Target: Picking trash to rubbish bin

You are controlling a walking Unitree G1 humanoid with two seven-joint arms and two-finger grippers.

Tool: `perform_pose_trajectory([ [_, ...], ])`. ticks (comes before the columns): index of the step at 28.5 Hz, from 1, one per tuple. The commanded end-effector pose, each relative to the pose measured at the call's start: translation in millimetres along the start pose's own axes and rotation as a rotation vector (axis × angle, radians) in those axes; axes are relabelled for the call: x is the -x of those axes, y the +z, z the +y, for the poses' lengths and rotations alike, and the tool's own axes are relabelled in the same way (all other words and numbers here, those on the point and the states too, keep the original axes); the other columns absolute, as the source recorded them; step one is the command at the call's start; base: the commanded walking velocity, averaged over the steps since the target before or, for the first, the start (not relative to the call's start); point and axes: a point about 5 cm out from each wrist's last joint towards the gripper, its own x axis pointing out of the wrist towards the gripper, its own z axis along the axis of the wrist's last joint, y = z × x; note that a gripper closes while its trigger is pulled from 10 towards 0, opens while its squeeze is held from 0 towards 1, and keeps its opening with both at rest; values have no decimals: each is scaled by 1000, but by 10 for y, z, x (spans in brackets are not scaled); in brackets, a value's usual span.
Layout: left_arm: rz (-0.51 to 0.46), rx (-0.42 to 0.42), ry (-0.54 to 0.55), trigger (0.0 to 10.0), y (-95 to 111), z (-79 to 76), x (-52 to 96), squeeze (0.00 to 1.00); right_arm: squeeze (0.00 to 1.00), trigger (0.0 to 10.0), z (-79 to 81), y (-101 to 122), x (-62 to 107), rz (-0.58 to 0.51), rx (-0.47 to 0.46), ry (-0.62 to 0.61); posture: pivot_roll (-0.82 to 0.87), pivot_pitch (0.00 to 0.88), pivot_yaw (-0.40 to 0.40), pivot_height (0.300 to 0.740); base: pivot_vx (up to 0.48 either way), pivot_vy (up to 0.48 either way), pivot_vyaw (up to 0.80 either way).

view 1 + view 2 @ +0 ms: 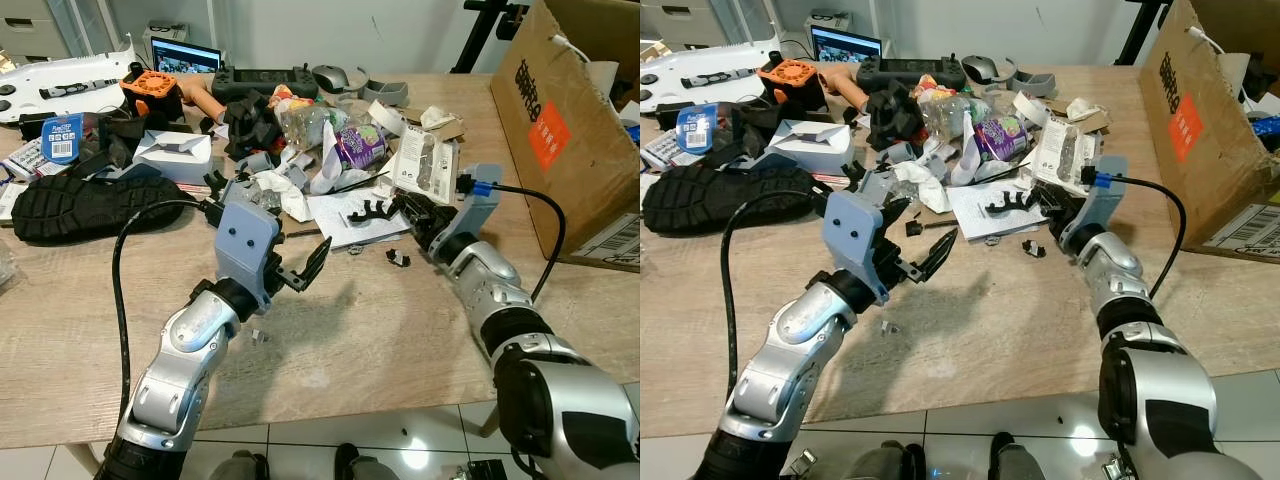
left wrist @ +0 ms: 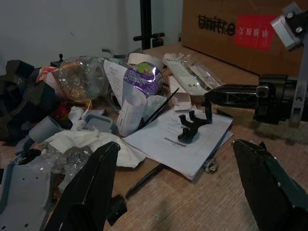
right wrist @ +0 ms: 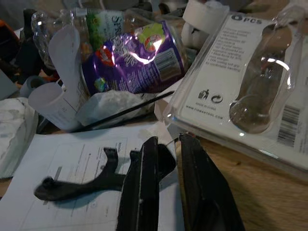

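A black plastic bracket [image 1: 372,211] lies on a white paper sheet [image 1: 335,222] in the middle of the wooden table. My right gripper [image 3: 175,149] is low over the sheet, its fingers nearly closed beside the bracket's [image 3: 77,185] near end. My left gripper [image 1: 290,268] hovers open above bare wood to the left of the sheet, its fingers [image 2: 91,192] spread wide with nothing between them. Just behind the sheet are a crushed purple can [image 1: 360,145], a clear blister pack [image 1: 425,165], crumpled tissue [image 1: 275,190] and a clear plastic bottle [image 1: 305,120].
A large open cardboard box [image 1: 570,120] stands at the right edge of the table. A black shoe sole [image 1: 90,205], a white carton [image 1: 175,155] and electronics crowd the left and back. A small black fragment [image 1: 398,258] lies on the wood near the sheet.
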Motion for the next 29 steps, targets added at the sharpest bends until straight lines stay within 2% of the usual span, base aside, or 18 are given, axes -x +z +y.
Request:
perform_pose_trajectory([
  [1,13,-2,-6,10000,-35,-22,1,0,0,0,-39,42,2,-2,-9,-9,126,248,-36,740,0,0,0],
  [5,8,-5,2,10000,-37,-7,-23,0,0,0,0,211,-73,-57,-27,20,121,250,-45,740,0,0,0],
  [8,1,-2,13,10000,-33,-6,-27,0,0,0,92,566,-192,-187,-75,96,106,232,-50,740,0,0,0],
  [13,-7,4,25,10000,-37,-2,-42,0,0,0,157,892,-255,-290,-98,156,87,244,-53,740,0,0,0],
  [14,-8,7,20,10000,-45,-22,-47,0,0,0,162,936,-259,-282,-67,170,84,237,-52,740,0,0,0],
  [17,-8,7,15,10000,-56,-34,-73,0,0,353,139,865,-241,-236,0,160,75,236,-60,740,0,0,0],
  [18,-13,8,20,10000,-46,-47,-70,0,1000,10000,92,700,-202,-181,31,122,83,250,-63,740,0,0,0],
  [20,-14,8,22,10000,-38,-54,-60,0,1000,10000,82,562,-171,-156,-5,118,87,239,-62,740,0,0,0],
  [23,-5,2,26,10000,-50,-26,-28,0,1000,10000,111,425,-161,-132,-33,111,91,276,-60,740,0,0,0],
  [27,-1,4,30,10000,-47,-15,8,0,1000,10000,139,341,-155,-116,-45,110,95,260,-53,740,0,0,0],
  [29,8,2,18,10000,-63,-20,15,0,1000,10000,144,275,-150,-95,-58,99,97,281,-51,740,0,0,0],
])
